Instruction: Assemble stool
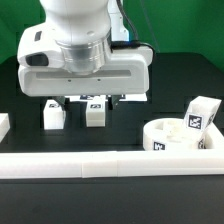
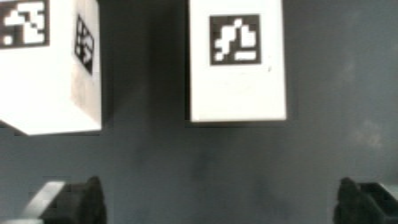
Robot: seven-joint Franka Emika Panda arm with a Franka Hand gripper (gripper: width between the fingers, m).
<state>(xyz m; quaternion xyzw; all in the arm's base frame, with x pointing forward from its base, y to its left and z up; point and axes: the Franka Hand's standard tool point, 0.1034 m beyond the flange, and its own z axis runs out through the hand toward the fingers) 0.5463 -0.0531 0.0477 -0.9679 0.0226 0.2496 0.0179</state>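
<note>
Smooth matt plastic is noted on the white blocky legs (image 2: 240,90) and the white round disc seat (image 1: 178,147). A dull, faintly scuffed finish is recorded on the black table surface (image 2: 214,165).

A black desk (image 1: 25,105) spans the middle of the exterior view. In the wrist view the same desk (image 2: 214,165) looks dark grey and matte. A long white border rail (image 1: 90,165) crosses the lower part of the frame from edge to edge. A short white piece (image 1: 3,124) sits at the left edge, cut off by the frame. A green backdrop (image 1: 20,25) fills the upper corners.
</note>
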